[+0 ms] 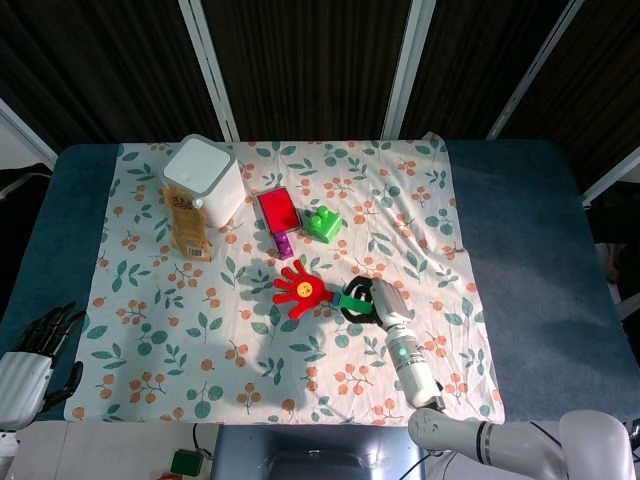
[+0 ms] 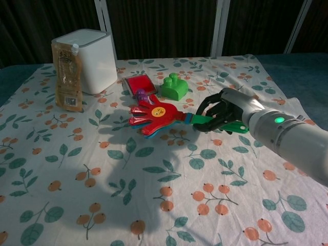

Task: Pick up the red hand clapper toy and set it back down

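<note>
Near the middle of the table, the right hand [image 2: 221,114] has its fingers wrapped around the green handle of the red hand clapper toy [image 2: 154,115], lifted clear; light, rigid plastic, its loose palms likely rattling.

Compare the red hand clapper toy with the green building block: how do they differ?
The red hand clapper toy is flat and hand-shaped with a green handle; the green building block is chunky and studded. The right robot hand holds the clapper; the block sits untouched on the cloth. Both are plastic toys.
</note>
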Controlling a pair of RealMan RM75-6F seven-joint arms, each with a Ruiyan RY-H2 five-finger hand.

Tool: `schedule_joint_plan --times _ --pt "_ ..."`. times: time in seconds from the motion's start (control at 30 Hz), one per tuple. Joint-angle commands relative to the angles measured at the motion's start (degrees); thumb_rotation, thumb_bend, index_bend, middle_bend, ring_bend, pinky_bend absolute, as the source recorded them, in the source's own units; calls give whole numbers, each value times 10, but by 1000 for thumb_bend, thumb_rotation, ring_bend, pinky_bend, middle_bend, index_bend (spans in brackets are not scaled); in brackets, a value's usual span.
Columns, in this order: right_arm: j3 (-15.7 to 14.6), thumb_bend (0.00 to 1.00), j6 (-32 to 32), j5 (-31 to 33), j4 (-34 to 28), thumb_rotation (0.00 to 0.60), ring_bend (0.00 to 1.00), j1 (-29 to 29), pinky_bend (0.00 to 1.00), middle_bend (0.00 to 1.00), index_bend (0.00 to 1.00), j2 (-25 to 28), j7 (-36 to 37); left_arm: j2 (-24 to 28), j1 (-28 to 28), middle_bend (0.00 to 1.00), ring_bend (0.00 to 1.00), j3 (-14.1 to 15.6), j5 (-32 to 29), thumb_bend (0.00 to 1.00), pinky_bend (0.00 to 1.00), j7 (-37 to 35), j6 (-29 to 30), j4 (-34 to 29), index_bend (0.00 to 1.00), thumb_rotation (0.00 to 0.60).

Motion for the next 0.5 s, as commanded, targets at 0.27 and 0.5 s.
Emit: schedule_joint_plan --times 0.27,0.5 --pt "5 506 -53 -323 -63 600 843 -74 926 808 850 95 489 -2 -2 0 0 -1 -5 509 144 10 -7 -2 1 600" --pt "-36 520 121 -479 55 600 885 -76 979 808 839 88 683 -4 -5 0 0 -3 -12 508 144 17 -16 -4 2 600"
